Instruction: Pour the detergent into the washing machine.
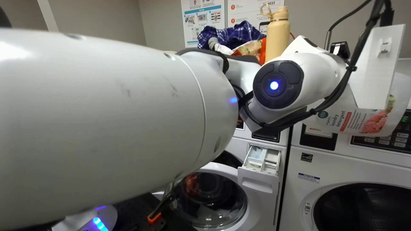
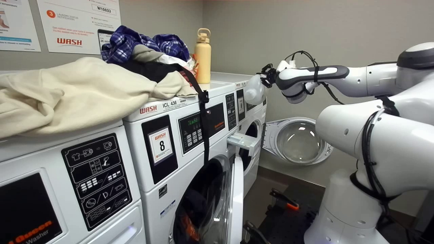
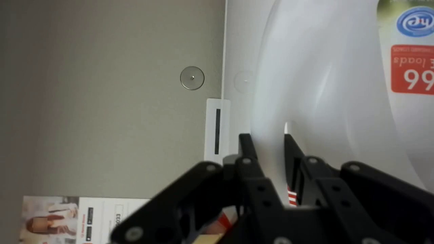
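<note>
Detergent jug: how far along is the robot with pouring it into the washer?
Done: the washer has its drawer out, and the jug is gripped. Under way: the hand holds it aloft, label sideways, so seemingly tipped. Left, probably: pouring into the drawer; no stream shows, though the mouth can't be made out.

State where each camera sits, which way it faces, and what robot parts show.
Wrist view: just behind the gripper, facing the jug it holds and a wall; only the gripper shows.
An exterior view: in front of the washers, looking along the row toward the far open door; arm, base and gripper show.
An exterior view: close beside the arm, facing the open drawer and wall; arm reaches in from the left edge.
Both exterior views share the arm, jug, open drawer and yellow bottle.
</note>
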Robot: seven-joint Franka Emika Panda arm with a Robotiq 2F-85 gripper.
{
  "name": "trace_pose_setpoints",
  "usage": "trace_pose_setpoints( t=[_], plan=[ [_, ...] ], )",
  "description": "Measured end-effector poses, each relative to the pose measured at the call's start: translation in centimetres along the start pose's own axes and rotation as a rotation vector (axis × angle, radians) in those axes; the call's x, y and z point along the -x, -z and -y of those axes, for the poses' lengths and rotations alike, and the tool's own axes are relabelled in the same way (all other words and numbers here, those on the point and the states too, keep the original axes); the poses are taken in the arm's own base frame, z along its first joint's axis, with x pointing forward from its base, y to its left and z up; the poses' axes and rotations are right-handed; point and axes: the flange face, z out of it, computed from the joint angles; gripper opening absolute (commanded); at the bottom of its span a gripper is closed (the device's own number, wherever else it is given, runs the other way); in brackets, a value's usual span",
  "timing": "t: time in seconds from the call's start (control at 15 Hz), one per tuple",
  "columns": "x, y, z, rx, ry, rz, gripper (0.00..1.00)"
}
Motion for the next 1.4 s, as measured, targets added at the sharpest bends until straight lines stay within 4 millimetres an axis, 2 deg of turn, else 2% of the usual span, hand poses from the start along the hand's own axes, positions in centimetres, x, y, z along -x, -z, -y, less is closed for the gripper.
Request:
trace_pose_setpoints(
  t=[0.33,0.67,0.93,1.4],
  plan=[
    [-0.5,-0.7,-3.7,0.017,-0.303,0.006,0.11],
    [-3.0,-1.4,-8.7,0.020,-0.547,-0.016,0.11],
    [-4.9,-1.7,-12.2,0.012,-0.669,-0.014,0.11],
    [-8.7,-2.4,-15.9,-0.028,-0.863,0.009,0.11]
  ],
)
